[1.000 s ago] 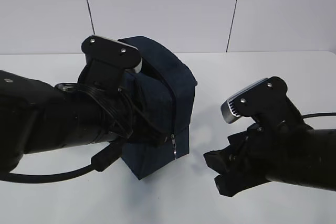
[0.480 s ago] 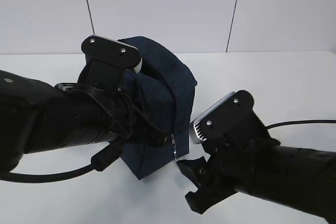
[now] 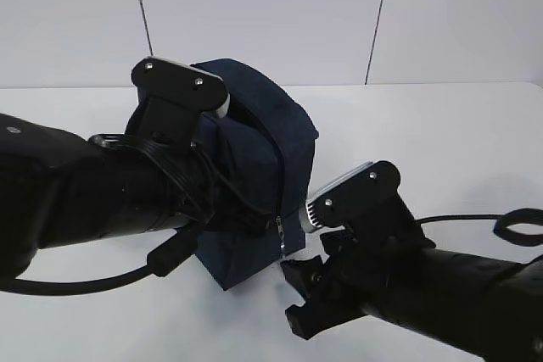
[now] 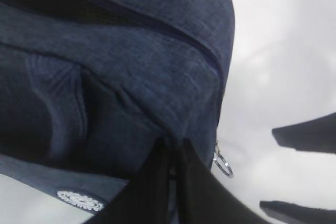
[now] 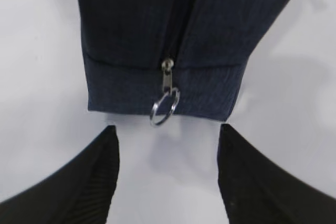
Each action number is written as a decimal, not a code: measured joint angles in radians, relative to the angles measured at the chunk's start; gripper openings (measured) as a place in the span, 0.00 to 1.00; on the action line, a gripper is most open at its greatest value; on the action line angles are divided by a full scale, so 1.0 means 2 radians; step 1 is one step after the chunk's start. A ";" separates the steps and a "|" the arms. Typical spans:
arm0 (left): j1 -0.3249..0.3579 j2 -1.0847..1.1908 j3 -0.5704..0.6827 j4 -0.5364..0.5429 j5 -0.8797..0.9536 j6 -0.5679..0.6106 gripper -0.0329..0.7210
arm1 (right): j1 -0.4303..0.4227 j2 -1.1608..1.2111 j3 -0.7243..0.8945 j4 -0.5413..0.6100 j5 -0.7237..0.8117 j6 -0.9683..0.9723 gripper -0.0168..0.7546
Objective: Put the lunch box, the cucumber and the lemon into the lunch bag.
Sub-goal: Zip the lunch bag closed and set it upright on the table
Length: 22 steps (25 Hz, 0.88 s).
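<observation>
One lunch bag (image 3: 254, 167): left fingers (image 4: 170, 182) pinched closed on its fabric, right fingers (image 5: 100, 182) spread, empty, near one ring pull (image 5: 164, 107).

The lunch bag (image 3: 254, 150) stands upright on the white table (image 3: 441, 125), set back toward the far edge and left of the middle. It is a boxy thing of dark navy fabric with a rounded top, one corner turned toward the near edge. Its zipper (image 5: 176, 19) runs down the side right of that corner and looks open, the slider (image 5: 167, 74) sitting near the bottom hem with a metal ring pull (image 5: 164, 106) hanging loose from it. A small round white logo (image 4: 80, 201) shows low on one side panel, whose fabric is creased
</observation>
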State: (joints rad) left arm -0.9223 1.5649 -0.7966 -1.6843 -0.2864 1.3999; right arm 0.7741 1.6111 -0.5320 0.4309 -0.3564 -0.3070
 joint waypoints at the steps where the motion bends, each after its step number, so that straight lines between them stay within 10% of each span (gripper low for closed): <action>1: 0.000 0.000 0.000 0.000 0.000 0.000 0.03 | 0.000 0.009 0.000 -0.006 0.000 0.011 0.61; 22: 0.000 0.000 0.000 0.000 0.000 0.000 0.03 | 0.000 0.069 0.000 -0.112 -0.076 0.106 0.58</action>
State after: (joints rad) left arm -0.9223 1.5649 -0.7966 -1.6843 -0.2864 1.3999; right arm 0.7741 1.7481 -0.5320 0.2071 -0.5088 -0.0940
